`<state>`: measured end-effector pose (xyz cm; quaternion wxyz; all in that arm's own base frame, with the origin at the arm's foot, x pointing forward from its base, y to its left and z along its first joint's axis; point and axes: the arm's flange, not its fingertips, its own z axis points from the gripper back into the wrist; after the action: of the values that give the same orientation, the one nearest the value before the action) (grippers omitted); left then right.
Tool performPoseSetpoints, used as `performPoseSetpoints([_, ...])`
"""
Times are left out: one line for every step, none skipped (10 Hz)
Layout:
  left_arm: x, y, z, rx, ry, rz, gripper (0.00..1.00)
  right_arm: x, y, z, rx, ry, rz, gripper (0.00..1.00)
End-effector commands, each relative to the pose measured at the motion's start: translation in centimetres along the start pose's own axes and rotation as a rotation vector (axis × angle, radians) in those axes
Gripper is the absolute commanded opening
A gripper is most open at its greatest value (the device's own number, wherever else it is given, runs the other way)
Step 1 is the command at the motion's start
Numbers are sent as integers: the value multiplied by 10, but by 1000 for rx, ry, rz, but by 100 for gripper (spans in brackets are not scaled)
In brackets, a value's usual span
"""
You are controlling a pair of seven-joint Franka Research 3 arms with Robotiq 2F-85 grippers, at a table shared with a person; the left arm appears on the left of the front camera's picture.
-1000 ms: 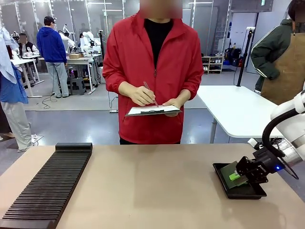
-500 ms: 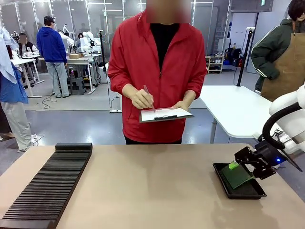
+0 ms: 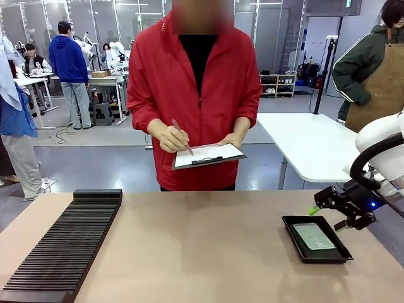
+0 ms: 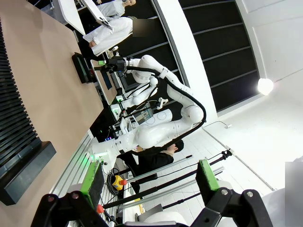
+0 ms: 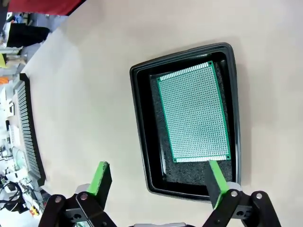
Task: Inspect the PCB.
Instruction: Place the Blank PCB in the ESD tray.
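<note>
White arms, black green-padded right pincer [image 3: 328, 216]

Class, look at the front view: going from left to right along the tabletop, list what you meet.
Black slotted rack → bare stretch of tan table → black tray with the PCB lying flat in it → open right gripper, above the tray's right edge.

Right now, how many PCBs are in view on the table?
1. The PCB lies flat inside the black tray near the right gripper, whose fingers stand open above it. None seen elsewhere; the slotted rack's slots look empty.
</note>
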<state>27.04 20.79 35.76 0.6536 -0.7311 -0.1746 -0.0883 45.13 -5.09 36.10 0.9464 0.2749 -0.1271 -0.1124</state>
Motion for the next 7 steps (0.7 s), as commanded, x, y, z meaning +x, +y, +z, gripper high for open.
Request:
performPoseSetpoints([0,-1,3,7,8,4,100,-4,8,-1,-21,9,-22,100])
performPoseSetpoints([0,-1,3,7,8,4,100,0,0,0,0,0,0,100])
performPoseSetpoints([0,-1,3,7,8,4,100,0,0,0,0,0,0,100])
performPoseSetpoints([0,-1,3,7,8,4,100,0,0,0,0,0,0,100])
performPoseSetpoints([0,-1,3,7,8,4,100,0,0,0,0,0,0,100])
performPoseSetpoints([0,-1,3,7,8,4,100,0,0,0,0,0,0,100])
performPoseSetpoints([0,-1,3,7,8,4,100,0,0,0,0,0,0,100])
